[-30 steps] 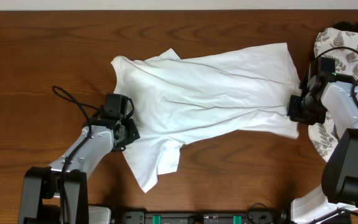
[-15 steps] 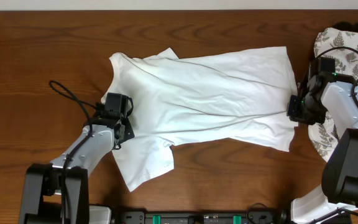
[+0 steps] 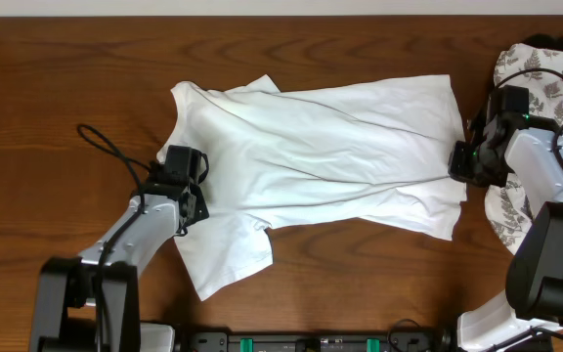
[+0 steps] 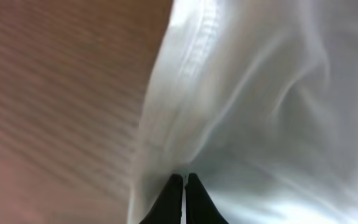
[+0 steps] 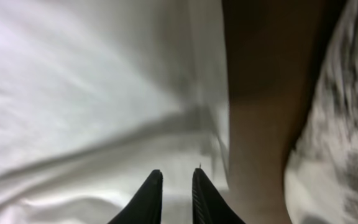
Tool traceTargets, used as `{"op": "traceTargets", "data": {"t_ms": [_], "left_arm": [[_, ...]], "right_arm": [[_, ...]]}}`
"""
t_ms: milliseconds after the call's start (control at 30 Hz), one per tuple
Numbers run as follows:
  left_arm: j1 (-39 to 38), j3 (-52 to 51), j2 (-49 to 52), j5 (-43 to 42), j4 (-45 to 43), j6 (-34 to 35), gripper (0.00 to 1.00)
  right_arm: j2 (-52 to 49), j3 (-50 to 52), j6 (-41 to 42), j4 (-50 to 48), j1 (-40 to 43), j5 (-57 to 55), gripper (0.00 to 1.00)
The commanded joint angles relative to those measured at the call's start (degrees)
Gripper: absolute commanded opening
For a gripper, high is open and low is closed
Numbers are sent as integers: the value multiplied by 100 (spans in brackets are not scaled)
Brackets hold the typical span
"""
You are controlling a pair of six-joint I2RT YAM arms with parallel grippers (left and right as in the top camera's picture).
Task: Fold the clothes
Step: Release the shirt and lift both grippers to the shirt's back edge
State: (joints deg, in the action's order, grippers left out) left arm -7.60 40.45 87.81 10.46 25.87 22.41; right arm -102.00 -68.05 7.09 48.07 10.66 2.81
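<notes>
You had the left gripper (image 4: 184, 182) pinched shut on the white shirt (image 3: 330, 147) at its sleeve-side edge and the right gripper (image 5: 175, 175), fingers narrowly apart, over the opposite hem, so the cloth lay stretched between them, likely to flatten it for folding.

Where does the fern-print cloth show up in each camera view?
Overhead: fern cloth at the far right edge.
Left wrist: not in it.
Right wrist: along the right edge, across a strip of table from the shirt.
Shared landmark: the white shirt, seen in all three.
</notes>
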Motion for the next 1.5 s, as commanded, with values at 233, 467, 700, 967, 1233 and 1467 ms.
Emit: {"op": "traceTargets", "data": {"t_ms": [233, 467, 700, 967, 1233, 1467], "left_arm": [[31, 1637, -1703, -708, -76, -55, 10], [31, 2203, -1655, -706, -977, -55, 17], [31, 2203, -608, -1054, -2332, -57, 23], [48, 2203, 706, -1091, -3613, -507, 22], [273, 2203, 1770, -1121, -4249, -529, 22], [367, 2203, 2282, -1172, -4076, -525, 22]], "right_arm": [[63, -595, -57, -664, -24, 1082, 31], [63, -817, -52, -1703, -52, 1244, 55], [63, -817, -61, -2389, -264, 1241, 62], [55, -809, -483, -2859, -765, 472, 69], [-422, -807, -389, -3279, -1156, 17, 71], [-1067, -807, -328, -3233, -1147, -2, 70]]}}
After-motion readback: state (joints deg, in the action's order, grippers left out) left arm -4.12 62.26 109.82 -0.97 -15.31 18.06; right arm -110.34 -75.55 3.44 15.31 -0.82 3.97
